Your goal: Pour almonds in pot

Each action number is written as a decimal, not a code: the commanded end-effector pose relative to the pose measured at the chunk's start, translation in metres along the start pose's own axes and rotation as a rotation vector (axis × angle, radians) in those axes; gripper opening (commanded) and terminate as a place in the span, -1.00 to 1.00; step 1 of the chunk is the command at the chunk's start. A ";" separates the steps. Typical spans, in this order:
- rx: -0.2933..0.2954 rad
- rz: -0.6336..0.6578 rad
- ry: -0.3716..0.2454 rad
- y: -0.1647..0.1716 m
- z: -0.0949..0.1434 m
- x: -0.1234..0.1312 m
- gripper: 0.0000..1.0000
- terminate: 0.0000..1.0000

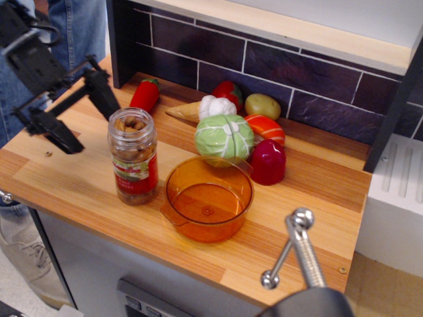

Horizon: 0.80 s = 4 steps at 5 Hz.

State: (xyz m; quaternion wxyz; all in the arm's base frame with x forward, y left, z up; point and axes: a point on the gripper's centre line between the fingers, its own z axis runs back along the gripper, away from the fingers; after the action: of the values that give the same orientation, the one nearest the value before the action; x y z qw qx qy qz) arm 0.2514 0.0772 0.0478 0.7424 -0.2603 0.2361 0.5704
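Orange pot (pixel 208 198) sits empty near the desk's (pixel 310 191) near edge; the jar of almonds (pixel 133 156) stands upright just left of it. I see my gripper (pixel 89 117), jaws apart, left of the jar.

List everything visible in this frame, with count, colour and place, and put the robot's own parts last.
jar of almonds: 1, clear with red label, no lid seen, upright on the counter left of the pot
pot: 1, translucent orange, empty, front centre of the counter
toy cabbage: 1, green, just behind the pot
dome-shaped toy: 1, dark red, right of the cabbage
toy chilli: 1, red, near the back wall at left
other toy vegetables: several, white, red, orange, yellow-green, tan, clustered by the tiled wall
counter: 1, light wood
metal handle: 1, silver, foreground lower right
person's legs: blue jeans, top left behind the counter
pincer: 1, black, open, up and left of the jar, holding nothing
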 end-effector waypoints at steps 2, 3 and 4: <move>0.086 -0.040 0.039 0.001 -0.039 -0.027 1.00 -1.00; 0.112 -0.033 0.067 0.003 -0.042 -0.032 1.00 -1.00; 0.113 -0.019 0.079 0.001 -0.048 -0.032 1.00 -1.00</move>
State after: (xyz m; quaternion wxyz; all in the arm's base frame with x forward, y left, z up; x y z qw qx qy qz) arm 0.2467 0.0242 0.0322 0.7458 -0.2461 0.3022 0.5402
